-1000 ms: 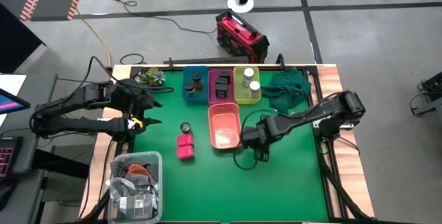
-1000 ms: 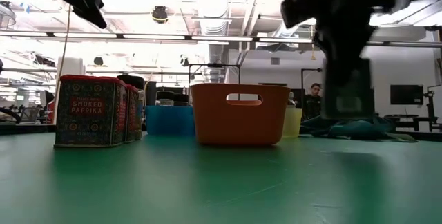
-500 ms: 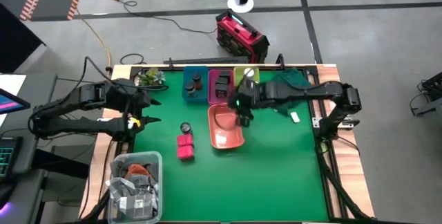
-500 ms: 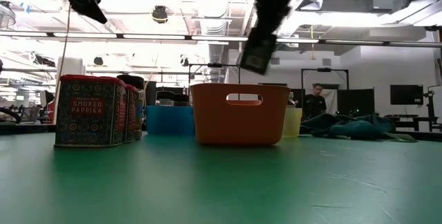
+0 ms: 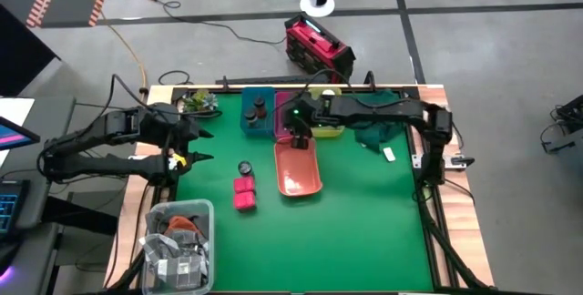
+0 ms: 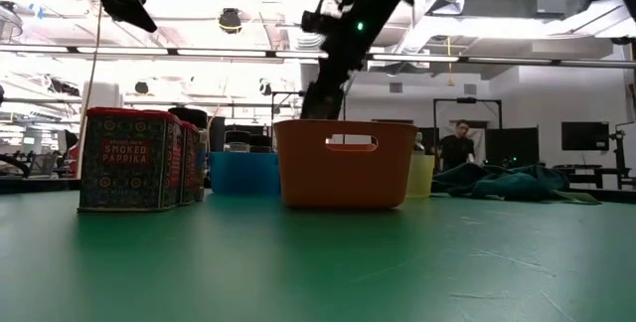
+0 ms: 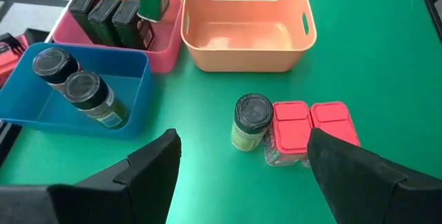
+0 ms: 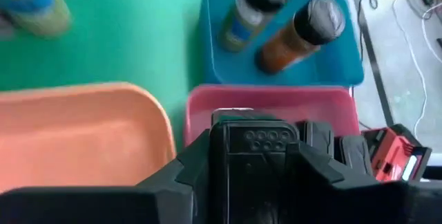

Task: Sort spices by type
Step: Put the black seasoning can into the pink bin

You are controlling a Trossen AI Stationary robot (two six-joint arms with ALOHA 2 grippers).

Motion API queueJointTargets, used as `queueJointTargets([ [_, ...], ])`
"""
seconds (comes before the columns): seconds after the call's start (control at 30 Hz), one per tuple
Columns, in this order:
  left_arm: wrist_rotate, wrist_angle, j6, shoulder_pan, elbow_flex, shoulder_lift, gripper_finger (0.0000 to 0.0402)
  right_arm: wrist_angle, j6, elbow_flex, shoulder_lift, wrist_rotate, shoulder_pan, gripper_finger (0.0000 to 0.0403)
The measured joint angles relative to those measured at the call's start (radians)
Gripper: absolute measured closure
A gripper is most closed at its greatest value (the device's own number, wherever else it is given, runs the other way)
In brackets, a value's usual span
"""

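Dark grey boxy pack [image 8: 252, 156], rigid, light and probably slick, is pinched at its flat sides by the right gripper [image 5: 293, 124] fingers over the pink bin [image 5: 291, 113], while the left gripper [image 7: 238, 172] fingers wait spread off to the left.

high: overhead | low: table-level | wrists: close | shared: salmon bin [image 5: 298, 169]

"SMOKED PAPRIKA" on red-lidded tin [image 6: 129, 160]
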Motion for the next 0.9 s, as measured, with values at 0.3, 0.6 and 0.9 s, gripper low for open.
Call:
queueJointTargets([
  [0.3, -0.004, -0.001, -0.007, 0.000, 0.000, 0.000, 0.0100, 0.047, -0.063, 0.000, 0.059, -0.020, -0.050, 0.0240],
  [0.6, -0.010, -0.004, -0.033, 0.000, 0.000, 0.000, 0.0100, 0.063, -0.089, 0.002, 0.090, -0.032, -0.073, 0.0239],
  [0.9, -0.010, -0.008, -0.041, 0.000, 0.001, 0.000, 0.0100, 0.038, -0.081, 0.001, 0.127, -0.028, -0.076, 0.0225],
])
